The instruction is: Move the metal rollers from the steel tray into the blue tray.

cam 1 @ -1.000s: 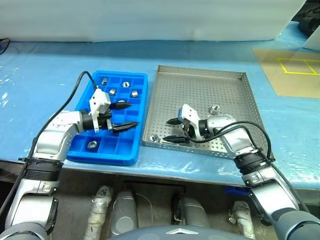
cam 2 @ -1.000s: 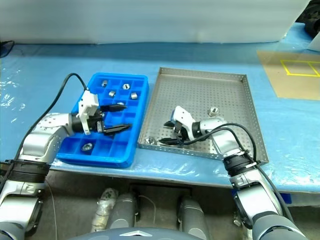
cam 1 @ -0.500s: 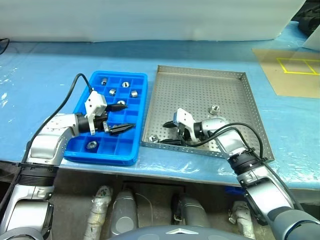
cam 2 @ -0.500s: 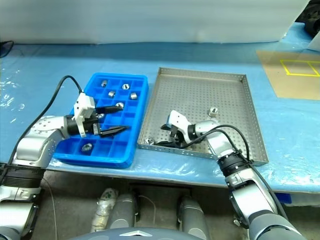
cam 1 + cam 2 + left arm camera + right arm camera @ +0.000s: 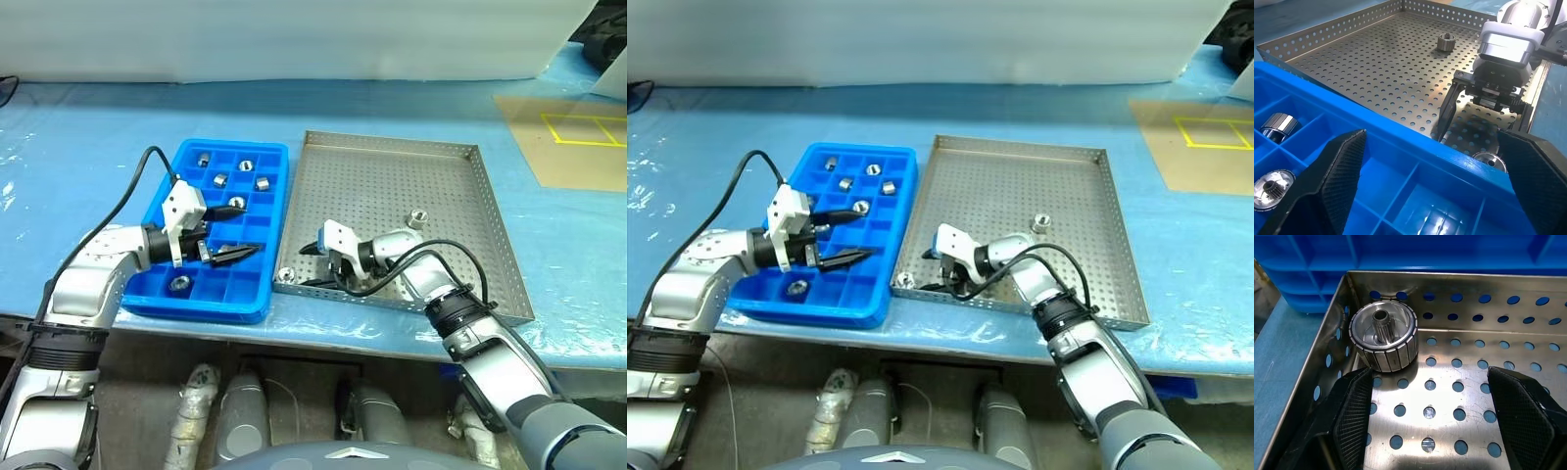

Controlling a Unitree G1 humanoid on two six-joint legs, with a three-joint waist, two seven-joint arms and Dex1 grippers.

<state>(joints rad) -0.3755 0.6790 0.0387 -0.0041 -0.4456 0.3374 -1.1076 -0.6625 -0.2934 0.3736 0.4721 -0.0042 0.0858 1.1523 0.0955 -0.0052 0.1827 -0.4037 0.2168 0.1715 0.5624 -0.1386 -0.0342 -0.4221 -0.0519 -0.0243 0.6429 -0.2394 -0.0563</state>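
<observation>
One roller (image 5: 1383,335) is seen upright in the steel tray (image 5: 392,157) near-left corner, tight vs. both rims; another roller (image 5: 418,217) sits mid-tray w/ open floor around. Right gripper (image 5: 315,270) is held low, aimed at the corner, fingers spread, empty. Left gripper (image 5: 235,231) is poised over the blue tray (image 5: 235,299), fingers spread wide, empty; six rollers are seen in its compartments.

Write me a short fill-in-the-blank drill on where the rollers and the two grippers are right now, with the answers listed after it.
1. The number of metal rollers lying in the steel tray is ____.
2. The roller that the right gripper faces sits in a ____ of the steel tray.
3. The left gripper hangs over the ____ tray with its fingers apart.
4. The right gripper holds ____.

Missing words: two; corner; blue; nothing
</observation>
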